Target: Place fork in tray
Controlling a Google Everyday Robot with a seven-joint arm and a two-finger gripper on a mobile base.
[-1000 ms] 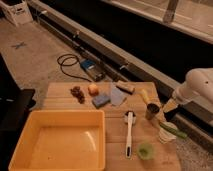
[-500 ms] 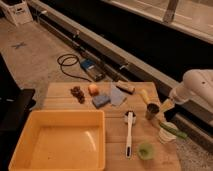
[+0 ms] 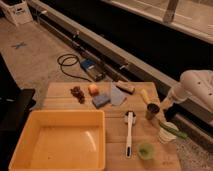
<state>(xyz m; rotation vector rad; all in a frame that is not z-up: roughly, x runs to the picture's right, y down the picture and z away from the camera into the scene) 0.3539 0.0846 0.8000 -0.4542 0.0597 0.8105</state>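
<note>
Little has moved: only the arm has edged slightly in toward the desk's right edge, and every item on the desk lies as it did. Nearest, the tray (image 3: 60, 114) fills the near left corner and holds nothing, so the task is not yet done. Just right of it the white brush (image 3: 129, 132) lies lengthwise, with a green-handled utensil (image 3: 172, 131) at the near right edge. Further back, a dark cup (image 3: 152, 111) stands near the right edge. The slim tan piece I take to be the fork (image 3: 145, 96) lies just behind it, well apart from the tray. The gripper (image 3: 166, 102) hovers just beside the cup, at the right edge; I cannot tell whether it is open or closed. My judgement: the approach is under way and the fork is not yet gripped.
</note>
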